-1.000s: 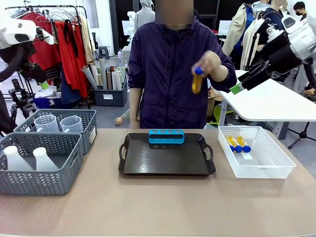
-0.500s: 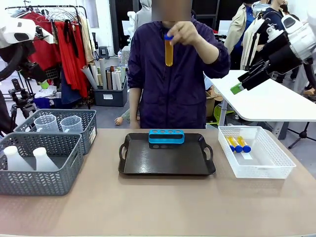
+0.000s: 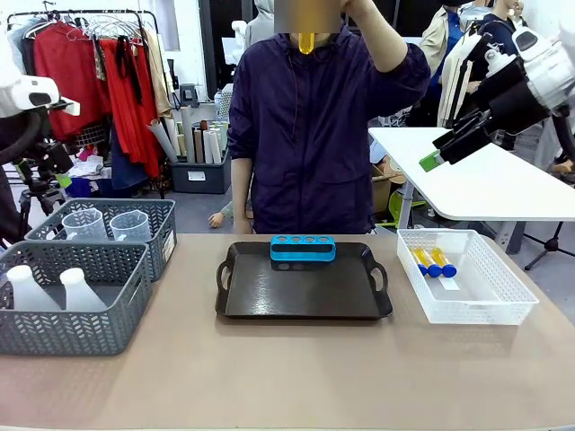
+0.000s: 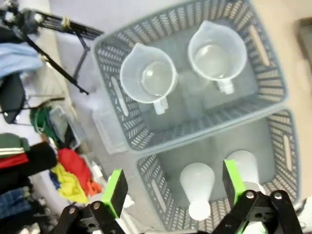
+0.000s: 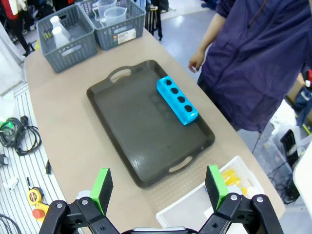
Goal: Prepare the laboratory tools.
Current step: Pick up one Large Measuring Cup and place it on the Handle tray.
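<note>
A person across the table holds an amber tube (image 3: 306, 41) up at head height. Three more blue-capped tubes (image 3: 431, 261) lie in the white lattice basket (image 3: 490, 301). Two clear beakers (image 4: 148, 78) stand in the far grey basket (image 4: 117, 129), and two white flasks (image 4: 197, 187) in the near one. My left gripper (image 4: 174, 184) hangs open high above these baskets, holding nothing. My right gripper (image 5: 158, 181) is open and raised above the table's right side, and it also shows at the upper right in the front view (image 3: 445, 148).
A black tray (image 3: 304, 292) lies mid-table with a blue tube rack (image 3: 303, 248) at its far edge, its holes unfilled. The grey baskets (image 3: 72, 314) stand at the left. Bare tabletop runs along the near edge. A white table stands behind at the right.
The person has lifted the amber tube from chest height at the right up to head height. My left arm has shifted slightly. The right arm has stayed put.
</note>
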Robot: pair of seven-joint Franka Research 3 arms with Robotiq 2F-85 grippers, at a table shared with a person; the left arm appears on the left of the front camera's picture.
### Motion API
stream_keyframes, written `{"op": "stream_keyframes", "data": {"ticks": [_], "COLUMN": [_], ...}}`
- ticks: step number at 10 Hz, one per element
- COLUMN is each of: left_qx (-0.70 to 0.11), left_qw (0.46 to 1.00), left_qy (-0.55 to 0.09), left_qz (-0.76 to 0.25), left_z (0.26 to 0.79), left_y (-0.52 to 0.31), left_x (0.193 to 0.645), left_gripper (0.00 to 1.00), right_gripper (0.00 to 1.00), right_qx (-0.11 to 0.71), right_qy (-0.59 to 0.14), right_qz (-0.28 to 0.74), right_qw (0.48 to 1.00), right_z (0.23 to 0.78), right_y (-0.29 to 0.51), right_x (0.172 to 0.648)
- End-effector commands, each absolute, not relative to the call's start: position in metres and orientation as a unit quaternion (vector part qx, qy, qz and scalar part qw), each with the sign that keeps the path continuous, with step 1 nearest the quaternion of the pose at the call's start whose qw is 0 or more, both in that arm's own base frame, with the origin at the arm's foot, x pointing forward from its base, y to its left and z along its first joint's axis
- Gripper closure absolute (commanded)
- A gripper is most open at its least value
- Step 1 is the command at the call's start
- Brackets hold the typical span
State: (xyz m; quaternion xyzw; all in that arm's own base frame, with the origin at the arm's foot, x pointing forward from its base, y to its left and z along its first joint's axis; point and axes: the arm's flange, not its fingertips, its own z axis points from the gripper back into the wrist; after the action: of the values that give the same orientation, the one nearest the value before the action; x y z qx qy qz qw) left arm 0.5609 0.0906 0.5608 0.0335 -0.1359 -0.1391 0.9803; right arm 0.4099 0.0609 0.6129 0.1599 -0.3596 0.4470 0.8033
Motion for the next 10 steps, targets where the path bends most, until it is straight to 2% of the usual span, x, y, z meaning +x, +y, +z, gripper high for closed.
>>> {"op": "stream_keyframes", "data": {"ticks": [1, 3, 6, 10], "left_qx": [0.005, -0.012, -0.027, -0.020], "left_qw": [0.984, 0.991, 0.995, 0.994], "left_qy": [-0.126, -0.080, -0.043, -0.044], "left_qz": [-0.123, -0.110, -0.082, -0.094], "left_z": [0.551, 0.514, 0.466, 0.450], "left_y": [0.105, 0.119, 0.124, 0.124], "left_x": [0.592, 0.621, 0.634, 0.631], "left_gripper": [0.00, 0.00, 0.00, 0.00], "right_gripper": [0.00, 0.00, 0.00, 0.00], "right_qx": [0.168, 0.168, 0.168, 0.168], "right_qy": [-0.366, -0.366, -0.366, -0.366], "right_qz": [0.450, 0.450, 0.450, 0.450], "right_qw": [0.797, 0.797, 0.797, 0.797], "right_z": [0.613, 0.613, 0.613, 0.613], "right_y": [0.061, 0.061, 0.061, 0.061], "right_x": [0.411, 0.411, 0.411, 0.411]}}
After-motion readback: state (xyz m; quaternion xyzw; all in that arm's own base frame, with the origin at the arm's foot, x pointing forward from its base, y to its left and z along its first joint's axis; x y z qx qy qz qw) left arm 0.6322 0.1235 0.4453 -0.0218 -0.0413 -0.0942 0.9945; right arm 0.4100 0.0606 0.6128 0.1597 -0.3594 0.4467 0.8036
